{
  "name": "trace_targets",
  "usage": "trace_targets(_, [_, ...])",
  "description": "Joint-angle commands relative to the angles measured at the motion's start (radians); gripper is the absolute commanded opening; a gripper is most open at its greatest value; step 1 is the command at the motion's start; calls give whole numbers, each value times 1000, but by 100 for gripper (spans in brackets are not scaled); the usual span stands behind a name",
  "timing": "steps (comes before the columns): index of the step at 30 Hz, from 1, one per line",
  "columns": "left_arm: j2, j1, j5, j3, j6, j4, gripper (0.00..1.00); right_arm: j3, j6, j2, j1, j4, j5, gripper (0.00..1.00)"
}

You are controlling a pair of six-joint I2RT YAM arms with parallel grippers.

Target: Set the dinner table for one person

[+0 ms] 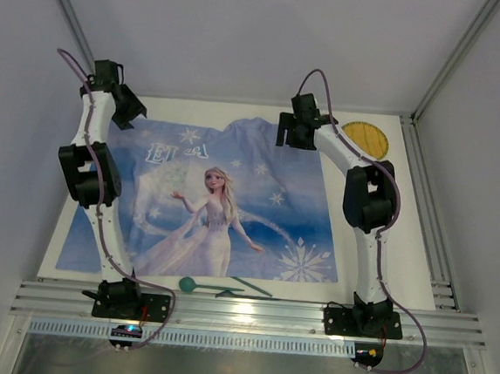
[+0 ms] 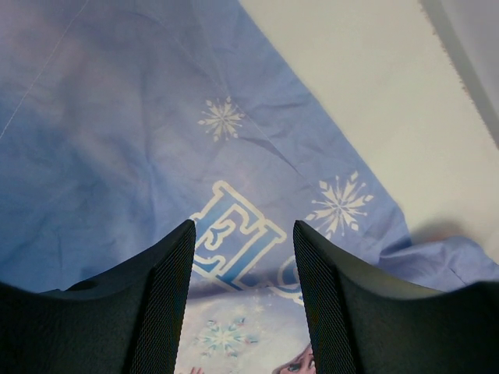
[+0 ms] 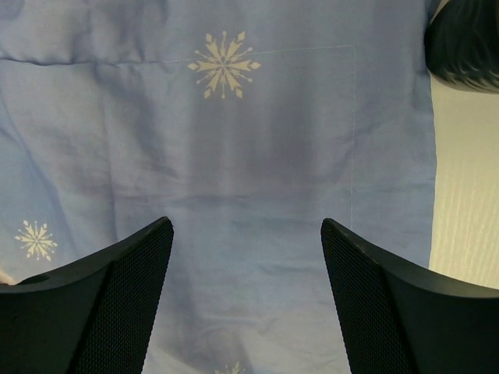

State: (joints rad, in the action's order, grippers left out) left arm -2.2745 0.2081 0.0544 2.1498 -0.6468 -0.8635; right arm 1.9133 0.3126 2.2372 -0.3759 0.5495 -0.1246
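The white dinner table (image 1: pixel 403 244) carries a blue printed cloth (image 1: pixel 222 202), spread out with its far edge rumpled near the middle. My left gripper (image 1: pixel 127 108) hangs open and empty over the cloth's far left part; the left wrist view shows the cloth's letters (image 2: pixel 234 241) between its fingers. My right gripper (image 1: pixel 291 134) hangs open and empty over the cloth's far right part, plain blue cloth (image 3: pixel 249 195) below it. A yellow round plate (image 1: pixel 365 138) lies at the far right. A teal spoon (image 1: pixel 191 284) and dark green utensils (image 1: pixel 245 287) lie at the near edge.
Silver aluminium rails (image 1: pixel 437 256) frame the table at the right and near sides. Grey walls stand close on the left, right and back. Bare white tabletop (image 2: pixel 374 86) shows beyond the cloth's far edge in the left wrist view.
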Motion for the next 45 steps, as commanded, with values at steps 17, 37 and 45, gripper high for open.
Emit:
trace_targets(17, [218, -305, -30, -24, 44, -28, 56, 150, -49, 147, 26, -109, 102, 81])
trace_targets(37, [329, -311, -148, -4, 108, -91, 57, 107, -56, 176, 72, -115, 109, 81])
trace_targets(45, [337, -311, -156, 30, 116, -103, 58, 21, -87, 119, 97, -125, 86, 81])
